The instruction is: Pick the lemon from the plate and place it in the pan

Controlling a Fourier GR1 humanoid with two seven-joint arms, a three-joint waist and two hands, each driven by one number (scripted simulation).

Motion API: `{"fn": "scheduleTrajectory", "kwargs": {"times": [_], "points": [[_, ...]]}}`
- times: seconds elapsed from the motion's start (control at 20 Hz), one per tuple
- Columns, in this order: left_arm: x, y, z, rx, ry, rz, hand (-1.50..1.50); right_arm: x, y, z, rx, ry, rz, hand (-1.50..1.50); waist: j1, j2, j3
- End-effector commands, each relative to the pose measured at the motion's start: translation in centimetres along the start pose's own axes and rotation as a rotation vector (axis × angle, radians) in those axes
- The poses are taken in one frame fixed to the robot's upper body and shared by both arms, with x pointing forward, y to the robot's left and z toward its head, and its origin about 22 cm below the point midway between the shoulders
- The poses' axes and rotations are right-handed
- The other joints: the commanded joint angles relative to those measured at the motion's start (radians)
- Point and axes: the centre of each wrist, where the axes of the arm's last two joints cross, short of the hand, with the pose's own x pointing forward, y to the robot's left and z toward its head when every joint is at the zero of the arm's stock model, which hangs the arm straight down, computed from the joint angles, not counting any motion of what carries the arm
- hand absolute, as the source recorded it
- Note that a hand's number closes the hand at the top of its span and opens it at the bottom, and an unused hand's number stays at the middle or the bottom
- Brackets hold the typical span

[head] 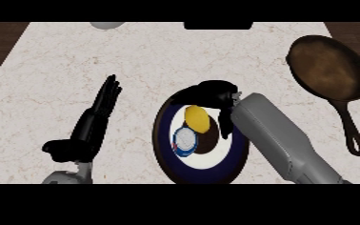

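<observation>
Hovering right hand [215, 93] over lemon [197, 118] on plate [235, 164] — fingers curled, no grasp evident; pan [325, 69] empty — pick, transfer pending. Left hand [98, 112] resting, fingers straight.

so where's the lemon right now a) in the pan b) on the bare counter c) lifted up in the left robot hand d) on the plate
d: the lemon lies on the plate, with the right robot hand curved over it, while the pan at the right holds nothing.
</observation>
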Motion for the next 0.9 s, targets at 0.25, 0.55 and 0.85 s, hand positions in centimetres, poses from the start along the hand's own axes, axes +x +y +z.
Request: {"fn": "scheduleTrajectory", "kwargs": {"times": [0.25, 0.55, 0.85], "points": [[-1.5, -0.2, 0.1, 0.016, -0.009, 0.014, 0.00, 1.7, 1.9, -3.2, 0.027, 0.025, -0.002, -1.50, -0.005, -0.001, 0.000], [1.0, -0.3, 1.1, -0.013, -0.018, -0.004, 0.00, -0.9, 3.3, -3.9, 0.155, 0.044, 0.075, 1.50, 0.016, 0.004, 0.000], [-0.4, -1.8, -0.2, -0.011, -0.004, 0.011, 0.00, 0.0, 4.8, -4.9, 0.110, -0.013, 0.173, 1.50, -0.001, 0.001, 0.000]]}}
